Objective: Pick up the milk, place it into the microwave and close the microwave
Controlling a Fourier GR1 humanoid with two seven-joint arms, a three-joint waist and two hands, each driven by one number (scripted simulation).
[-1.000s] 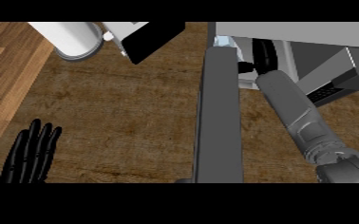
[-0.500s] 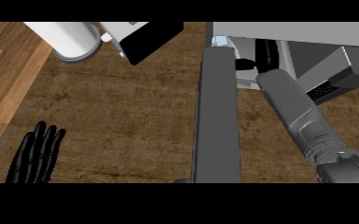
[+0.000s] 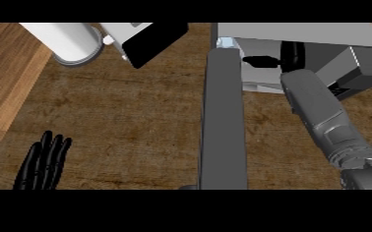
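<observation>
— What's nearest?
— My left hand (image 3: 44, 162), lower left of the frame, fingers straight, resting over the worktop (image 3: 138, 123). At centre, the open microwave door (image 3: 222, 123), edge-on.
— And the milk?
— Hidden, I think. My right hand (image 3: 285, 59) is inside the microwave (image 3: 312, 32), upper right; holding or empty, I cannot tell. A pale blue shape (image 3: 227, 43) beside it may be the carton, its axis unreadable. I'd set it deep, then back out clear of the door.
</observation>
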